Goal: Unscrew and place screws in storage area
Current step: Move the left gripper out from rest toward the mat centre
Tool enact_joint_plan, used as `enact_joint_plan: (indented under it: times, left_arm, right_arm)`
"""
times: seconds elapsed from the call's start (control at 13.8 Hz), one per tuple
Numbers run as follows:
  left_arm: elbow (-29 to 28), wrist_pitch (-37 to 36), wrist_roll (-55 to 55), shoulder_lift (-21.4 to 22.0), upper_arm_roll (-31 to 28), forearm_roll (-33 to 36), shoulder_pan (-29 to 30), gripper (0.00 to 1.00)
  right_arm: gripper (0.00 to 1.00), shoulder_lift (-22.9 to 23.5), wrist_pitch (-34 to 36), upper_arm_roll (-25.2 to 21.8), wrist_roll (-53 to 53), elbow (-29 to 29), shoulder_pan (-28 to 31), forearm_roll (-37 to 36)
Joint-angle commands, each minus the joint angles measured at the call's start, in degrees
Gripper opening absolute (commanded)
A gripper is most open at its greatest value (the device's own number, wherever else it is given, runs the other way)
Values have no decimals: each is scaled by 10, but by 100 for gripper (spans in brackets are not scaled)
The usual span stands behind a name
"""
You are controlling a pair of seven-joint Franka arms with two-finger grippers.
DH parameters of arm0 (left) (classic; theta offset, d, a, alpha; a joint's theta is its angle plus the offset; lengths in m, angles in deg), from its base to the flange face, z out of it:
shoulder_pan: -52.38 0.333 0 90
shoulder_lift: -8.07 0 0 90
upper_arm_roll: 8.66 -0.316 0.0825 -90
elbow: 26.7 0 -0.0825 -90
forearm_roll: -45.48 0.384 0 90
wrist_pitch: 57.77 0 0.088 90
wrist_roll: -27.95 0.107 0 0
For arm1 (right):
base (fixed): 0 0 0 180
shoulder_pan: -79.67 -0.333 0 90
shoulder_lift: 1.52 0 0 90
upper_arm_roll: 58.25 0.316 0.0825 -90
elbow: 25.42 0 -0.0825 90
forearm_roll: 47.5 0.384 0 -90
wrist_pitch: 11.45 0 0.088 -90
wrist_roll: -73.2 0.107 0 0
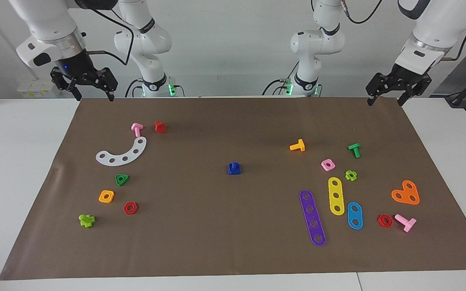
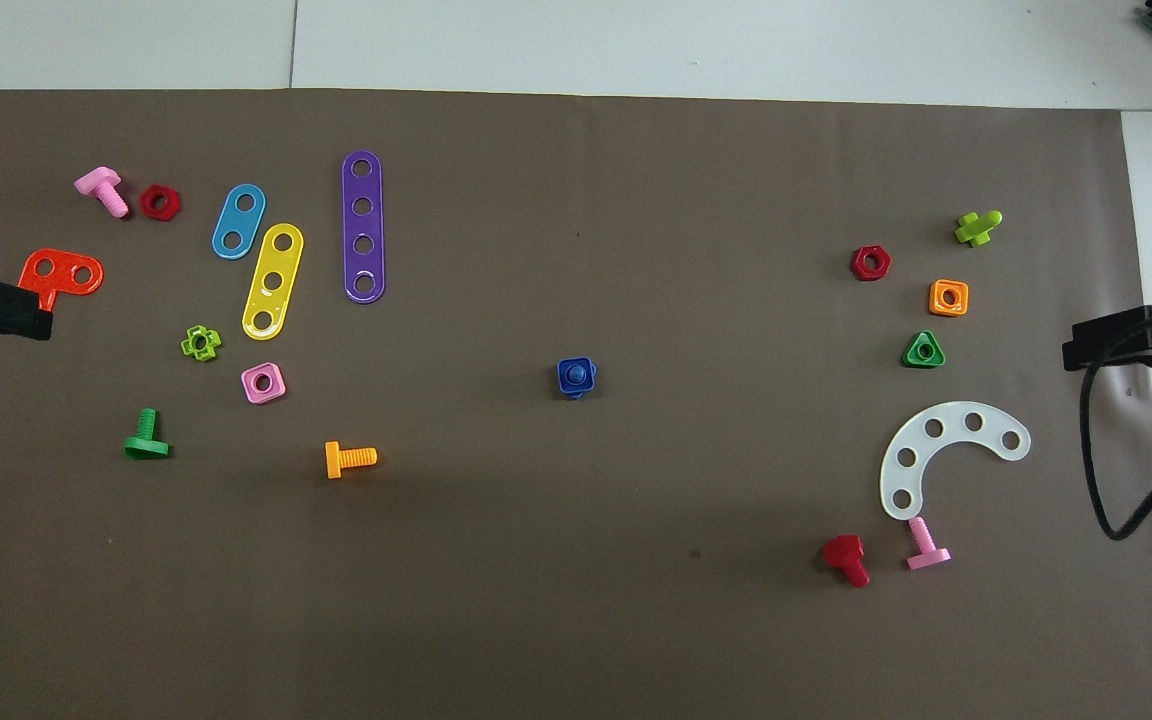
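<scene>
Two arms wait raised at the robots' edge of the table, each at its own end. The left gripper [image 1: 386,99] hangs over the mat's corner with its fingers spread and nothing between them; the right gripper [image 1: 92,91] hangs the same way over the other corner, open and empty.

A brown mat [image 1: 233,242] covers most of a white table [image 1: 22,169], with a pale wall at the robots' end. The blue bolt [image 1: 234,168] stands alone at the mat's middle, its square nut on it, well apart from everything else.

Toward the left arm's end lie an orange bolt [image 1: 297,146], a green bolt [image 1: 354,150], a pink nut [image 1: 327,164], and purple [image 1: 312,217], yellow [image 1: 336,195] and blue strips [image 1: 354,215]. Toward the right arm's end lie a white curved strip [image 1: 122,153], a pink bolt [image 1: 136,128] and a green triangular nut [image 1: 121,179].
</scene>
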Motion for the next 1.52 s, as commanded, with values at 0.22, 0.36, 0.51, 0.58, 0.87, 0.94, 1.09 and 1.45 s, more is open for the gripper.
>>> enact_joint_plan:
  times: [0.22,0.36,0.51,0.58,0.87,0.94,1.09,1.45]
  left_arm:
    - [-13,2,-1,13,5,-4,5,100]
    - [-20,-7,-2,17,5,-4,6,100]
    - [-21,3,-2,17,5,-4,3,100]
    - [-22,5,-3,17,5,-4,3,100]
    - [-23,20,-3,17,7,-5,-5,100]
    - [-23,33,-3,15,8,-7,-5,100]
    - [-23,38,-4,10,12,-8,-9,100]
    - [-52,72,-53,6,12,-8,-84,100]
  right_arm:
    - [100,-8,2,1,4,6,3,7]
    - [100,-8,2,1,4,6,3,7]
    - [100,-8,2,1,4,6,3,7]
    - [100,-8,2,1,4,6,3,7]
    - [100,-8,2,1,4,6,3,7]
    - [100,-8,2,1,4,6,3,7]
    - [100,-8,2,1,4,6,3,7]
    - [100,-8,2,1,4,6,3,7]
